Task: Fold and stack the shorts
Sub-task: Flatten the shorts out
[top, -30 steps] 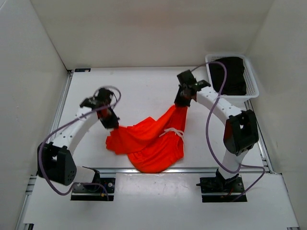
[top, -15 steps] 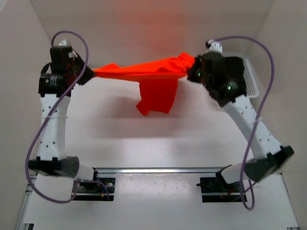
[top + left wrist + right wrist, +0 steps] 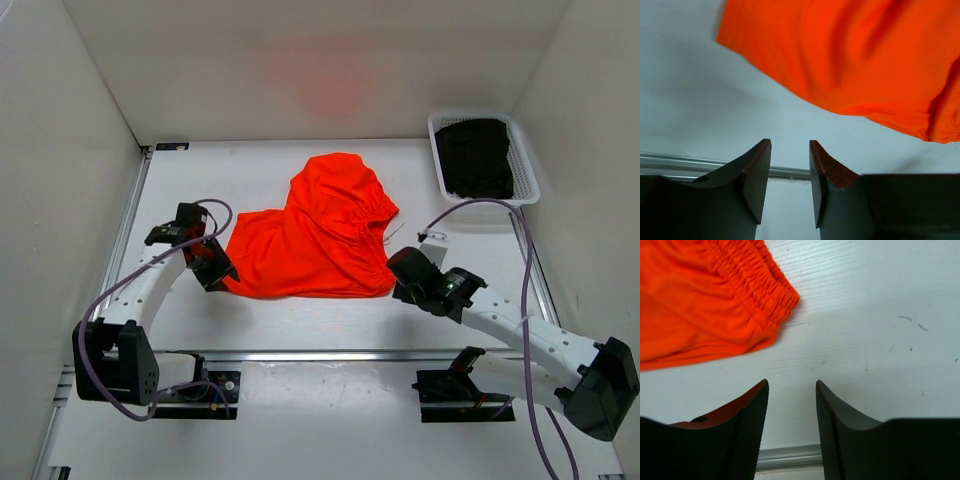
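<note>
The shorts (image 3: pixel 315 240) lay spread on the table (image 3: pixel 300 322) between the arms, with the gathered waistband toward the right. The left gripper (image 3: pixel 213 268) sat just off the near-left hem, fingers slightly apart and empty. The right gripper (image 3: pixel 402 272) sat beside the waistband's near corner, likewise parted and holding nothing.

I see the white bench (image 3: pixel 300 320) carrying two things: the shorts (image 3: pixel 315 240) spread flat mid-bench, gathered waistband toward the right, and a white basket (image 3: pixel 495 199) in the far right corner, apart from them.
</note>
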Motion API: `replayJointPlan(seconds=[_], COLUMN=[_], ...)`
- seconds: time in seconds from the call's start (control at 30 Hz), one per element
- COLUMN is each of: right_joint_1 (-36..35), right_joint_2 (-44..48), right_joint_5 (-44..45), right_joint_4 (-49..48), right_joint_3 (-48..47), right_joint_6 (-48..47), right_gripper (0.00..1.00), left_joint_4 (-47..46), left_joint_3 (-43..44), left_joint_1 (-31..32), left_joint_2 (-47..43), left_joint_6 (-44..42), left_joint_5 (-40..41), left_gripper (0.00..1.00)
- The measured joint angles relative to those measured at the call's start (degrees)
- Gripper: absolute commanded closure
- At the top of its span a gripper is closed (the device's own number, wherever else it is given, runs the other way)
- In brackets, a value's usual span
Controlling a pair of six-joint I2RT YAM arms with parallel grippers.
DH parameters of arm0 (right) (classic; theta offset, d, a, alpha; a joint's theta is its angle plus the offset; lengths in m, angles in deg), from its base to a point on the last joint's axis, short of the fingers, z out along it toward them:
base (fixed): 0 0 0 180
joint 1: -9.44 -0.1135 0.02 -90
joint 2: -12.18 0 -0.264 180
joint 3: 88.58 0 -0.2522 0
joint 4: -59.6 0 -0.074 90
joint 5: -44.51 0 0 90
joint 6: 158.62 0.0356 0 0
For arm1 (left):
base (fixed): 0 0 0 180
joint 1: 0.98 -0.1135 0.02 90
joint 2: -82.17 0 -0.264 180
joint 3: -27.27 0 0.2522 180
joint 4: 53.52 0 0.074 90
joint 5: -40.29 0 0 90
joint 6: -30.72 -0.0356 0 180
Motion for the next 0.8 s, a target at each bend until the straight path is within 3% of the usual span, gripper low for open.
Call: replayJointPlan(seconds=[0.1, 0.2, 0.27, 0.3, 0.37, 0.4, 0.43, 0.57, 0.8], right_joint_1=[2.9, 9.0, 13.7, 16.4, 20.5, 22.3, 24.2, 25.3, 25.6], right_joint_2=[0.5, 0.5, 0.5, 0.5, 0.4, 0.1, -0.7, -8.0, -18.8], right_joint_5=[-0.6, -5.1, -10.5, -13.5, -19.5, -22.2, -24.9, -30.9, -34.3], right_joint_4=[0.9, 0.0, -2.2, -4.0, -7.4, -8.5, -9.2, -12.8, -18.4], right_joint_3=[-2.0, -3.9, -3.5, -2.7, -0.4, 0.9, 2.0, 2.3, 2.0], right_joint_6=[4.0, 6.2, 7.2, 7.5, 7.6, 7.3, 6.9, 4.1, 1.1], right_gripper=[0.64, 0.59, 0.49, 0.39, 0.31, 0.22, 0.22, 0.18, 0.36], left_joint_4=[-0.1, -0.5, -0.9, -1.5, -2.5, -3.2, -4.1, -6.2, -7.7], left_joint_3=[2.5, 4.4, 4.1, 3.6, 2.5, 1.9, 1.2, -0.3, 0.7], left_joint_1=[0.0, -0.1, -1.0, -2.1, -4.0, -4.8, -5.4, -5.5, -5.8], left_joint_2=[-0.5, -0.4, 0.5, 1.5, 4.7, 6.9, 9.6, 16.4, 21.5], left_joint_6=[0.6, 1.3, 1.6, 1.6, 1.7, 1.7, 1.8, 1.7, 1.7], left_joint_5=[1.4, 3.0, 3.4, 3.2, 2.6, 2.4, 2.2, 0.4, -0.7], left_gripper=[0.64, 0.61, 0.39, 0.27, 0.09, 0.04, 0.00, 0.00, 0.12])
